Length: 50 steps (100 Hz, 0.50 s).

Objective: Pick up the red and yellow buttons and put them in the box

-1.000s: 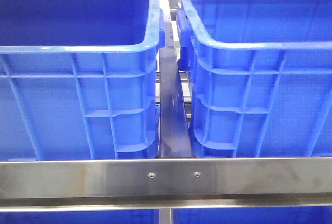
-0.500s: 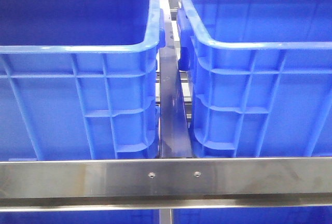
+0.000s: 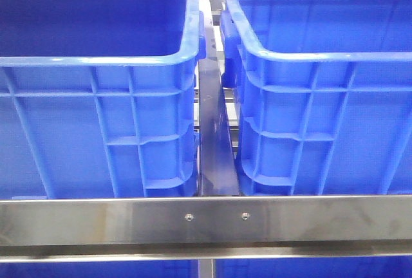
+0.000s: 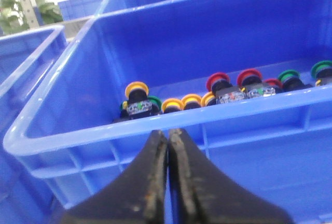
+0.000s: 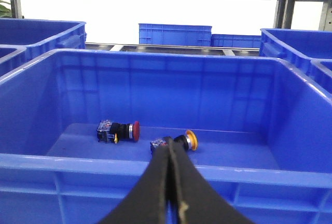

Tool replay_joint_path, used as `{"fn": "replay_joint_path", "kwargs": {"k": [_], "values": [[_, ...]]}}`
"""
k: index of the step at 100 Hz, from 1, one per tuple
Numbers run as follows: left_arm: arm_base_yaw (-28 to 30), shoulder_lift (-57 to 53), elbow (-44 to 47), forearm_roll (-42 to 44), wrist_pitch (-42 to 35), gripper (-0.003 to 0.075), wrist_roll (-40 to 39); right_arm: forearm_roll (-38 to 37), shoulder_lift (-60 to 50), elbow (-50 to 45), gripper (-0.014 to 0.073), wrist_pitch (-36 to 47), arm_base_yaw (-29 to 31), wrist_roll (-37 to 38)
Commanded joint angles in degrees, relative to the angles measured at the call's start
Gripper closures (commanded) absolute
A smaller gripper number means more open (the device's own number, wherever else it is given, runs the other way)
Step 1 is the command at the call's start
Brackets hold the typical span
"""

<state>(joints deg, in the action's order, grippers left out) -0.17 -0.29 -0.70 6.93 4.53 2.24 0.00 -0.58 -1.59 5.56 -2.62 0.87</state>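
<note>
In the left wrist view a blue crate holds several push buttons along its floor: yellow ones, red ones and green ones. My left gripper is shut and empty, just outside that crate's near wall. The right wrist view looks into another blue box with one red button and one yellow button lying on its floor. There my right gripper is shut and empty, over the near rim. The front view shows no gripper and no button.
Seen from the front, two tall blue crates stand side by side with a narrow gap between them. A steel rail runs across in front. More blue crates sit behind and beside.
</note>
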Motion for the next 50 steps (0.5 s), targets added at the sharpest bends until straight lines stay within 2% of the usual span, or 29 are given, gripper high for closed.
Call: {"fn": "replay_joint_path", "kwargs": {"k": [1,8,50], "values": [[0.08,-1.89,0.13,0.23,-9.36,0.0739,-0.04,-0.64,-1.27,0.09,0.0662,4.52,-0.12,-0.06],[0.08,-1.89,1.12,0.23,-11.59,0.0739,-0.04,-0.64,-1.27,0.09,0.0662,4.52,-0.12,-0.06],[0.08,-1.89,1.12,0.23,-11.08,0.0739,-0.04,-0.64,-1.27,0.09,0.0662,4.52,-0.12,-0.06]]}}
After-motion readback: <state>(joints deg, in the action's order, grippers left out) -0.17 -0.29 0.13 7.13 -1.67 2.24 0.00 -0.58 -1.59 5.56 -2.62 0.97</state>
